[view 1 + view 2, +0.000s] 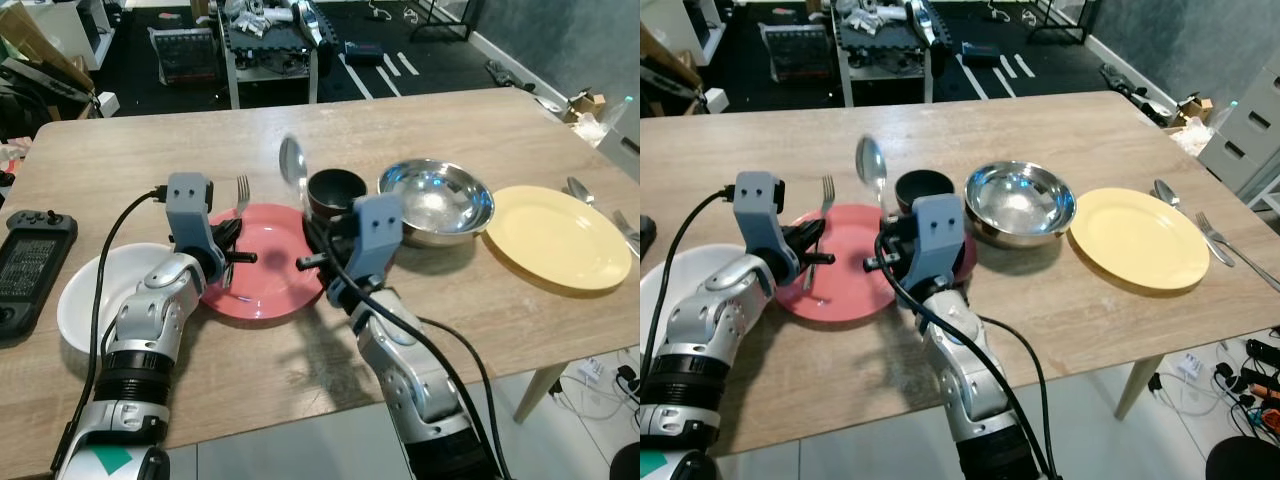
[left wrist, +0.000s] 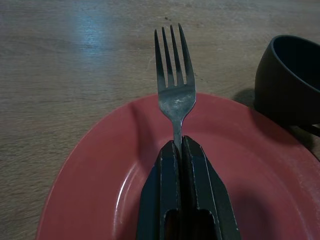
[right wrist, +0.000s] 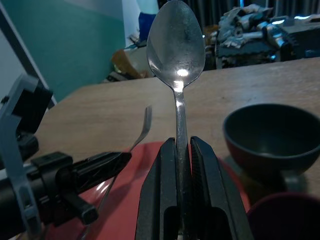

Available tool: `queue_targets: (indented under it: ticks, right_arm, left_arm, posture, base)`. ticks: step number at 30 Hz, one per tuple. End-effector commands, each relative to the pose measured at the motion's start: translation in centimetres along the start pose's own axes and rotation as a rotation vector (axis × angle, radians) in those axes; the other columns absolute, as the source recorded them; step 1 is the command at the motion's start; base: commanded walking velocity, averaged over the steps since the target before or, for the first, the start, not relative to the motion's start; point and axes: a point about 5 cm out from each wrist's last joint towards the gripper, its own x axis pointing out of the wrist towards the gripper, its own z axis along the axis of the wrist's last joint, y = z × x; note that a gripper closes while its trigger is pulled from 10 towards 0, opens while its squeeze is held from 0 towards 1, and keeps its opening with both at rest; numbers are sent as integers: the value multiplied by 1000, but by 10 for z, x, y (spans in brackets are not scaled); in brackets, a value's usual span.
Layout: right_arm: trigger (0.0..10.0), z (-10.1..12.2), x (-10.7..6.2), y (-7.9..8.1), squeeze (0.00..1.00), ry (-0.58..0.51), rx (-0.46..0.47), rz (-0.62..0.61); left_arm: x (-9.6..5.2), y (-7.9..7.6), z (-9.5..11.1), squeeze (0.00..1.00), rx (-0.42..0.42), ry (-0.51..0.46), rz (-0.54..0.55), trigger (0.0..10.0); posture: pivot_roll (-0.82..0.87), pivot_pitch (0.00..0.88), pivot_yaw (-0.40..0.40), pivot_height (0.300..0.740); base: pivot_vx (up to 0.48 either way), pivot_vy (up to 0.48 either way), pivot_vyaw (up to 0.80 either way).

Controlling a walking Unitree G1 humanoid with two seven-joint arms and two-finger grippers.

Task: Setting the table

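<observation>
My left gripper point(image 1: 228, 240) is shut on the handle of a silver fork point(image 2: 174, 80) and holds it low over the red plate point(image 1: 262, 285), tines pointing toward the far side of the table. The fingers point(image 2: 170, 190) are pressed together around the handle. Over the red plate's right part, my right gripper point(image 1: 316, 234) is shut on a silver spoon point(image 3: 176, 45), which points toward the far side of the table, tilted somewhat up. A dark bowl point(image 1: 336, 190) sits just behind the red plate, next to the right gripper.
A steel bowl point(image 1: 436, 200) and a yellow plate point(image 1: 556, 238) lie to the right, with another spoon point(image 1: 580, 189) and fork point(image 1: 1225, 240) beyond them. A white dish point(image 1: 90, 300) and a black controller point(image 1: 30, 265) lie at the left. The table's front edge is close.
</observation>
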Motion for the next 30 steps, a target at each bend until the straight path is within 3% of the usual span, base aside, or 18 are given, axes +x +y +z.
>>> queue_targets:
  ticks: [1, 4, 7, 12, 14, 22, 23, 25, 26, 30]
  right_arm:
    - [10000, 6, 1, 7, 0, -30, 24, 22]
    - [10000, 1, 1, 14, 0, 8, 11, 72]
    - [10000, -23, -1, 22, 0, 95, -1, 80]
    - [10000, -41, 0, 24, 0, 160, 9, 53]
    - [10000, -55, 2, 20, 0, 220, 5, -16]
    - [10000, -59, 6, 15, 0, 229, 17, -78]
    - [10000, -59, 7, 15, 655, 228, 19, -80]
    - [10000, -59, 8, 15, 655, 225, 23, -82]
    - [10000, -58, 9, 16, 1000, 216, 36, -79]
    - [10000, -53, 10, 17, 1000, 190, 63, -69]
  left_arm:
    - [1, -2, 0, 0, -7, -3, -11, 10000]
    - [3, -4, 2, 0, -9, -14, -17, 10000]
    - [4, -6, 5, 0, -13, -27, -21, 10000]
    - [3, -7, 6, 0, -12, -29, -29, 10000]
    - [1, -8, 6, 0, -3, -10, -48, 10000]
    - [-1, -7, -1, 24, 19, 34, -51, 10000]
    - [-1, -6, -2, 255, 19, 37, -47, 10000]
    - [-1, -6, -3, 255, 17, 39, -44, 10000]
    - [0, -5, -4, 1000, 20, 45, -33, 10000]
    - [0, -5, -5, 1000, 19, 52, -25, 10000]
  posture:
    - [52, 257, 58, 740]
    - [50, 254, 58, 740]
    - [55, 255, 60, 740]
    - [57, 253, 61, 740]
    - [68, 254, 63, 740]
    - [72, 253, 62, 740]
    - [73, 249, 61, 740]
    - [73, 249, 61, 740]
    - [73, 248, 62, 740]
    - [70, 244, 63, 740]
  base:
    - [0, 0, 0]
    - [0, 0, 0]
    - [0, 0, 0]
    - [0, 0, 0]
    - [0, 0, 0]
    - [0, 0, 0]
    - [0, 0, 0]
    - [0, 0, 0]
    - [0, 0, 0]
    - [0, 0, 0]
